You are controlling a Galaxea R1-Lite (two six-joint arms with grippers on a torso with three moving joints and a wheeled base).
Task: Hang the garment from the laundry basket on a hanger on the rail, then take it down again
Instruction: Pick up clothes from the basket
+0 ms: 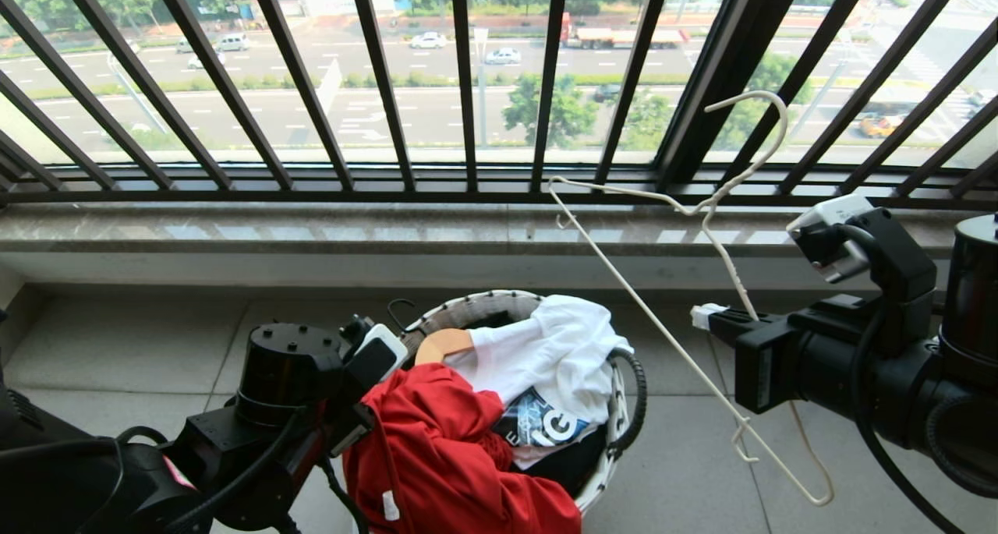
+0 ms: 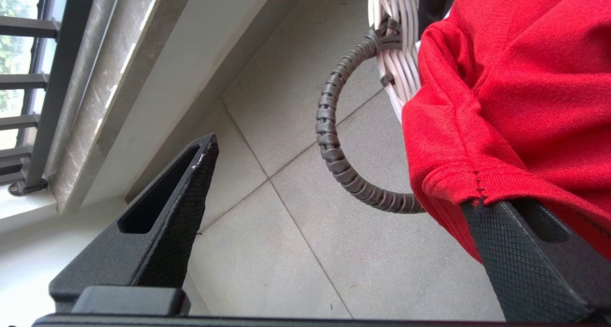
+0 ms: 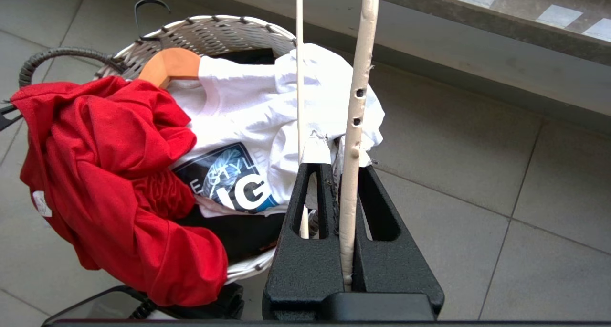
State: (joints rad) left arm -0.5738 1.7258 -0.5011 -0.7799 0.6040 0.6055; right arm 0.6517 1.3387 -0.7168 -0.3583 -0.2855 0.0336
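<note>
While basketed, garment [image 1: 444,456] untouched

1. My left hand [image 2: 334,198] stands wide open, its two black textured fingers [image 2: 176,207] far apart.
2. One finger sits under the hem of the red garment [image 2: 515,93] (the hem rests on its tip), while the other is over bare floor tiles [image 2: 286,250].
3. The garment spills over the white woven wall of the laundry basket [image 2: 396,59].
4. The basket's dark wrapped handle [image 2: 334,150] loops down beside the cloth.
5. A grey stone ledge [image 2: 100,98] and black window bars [image 2: 28,28] run along the far side.
</note>
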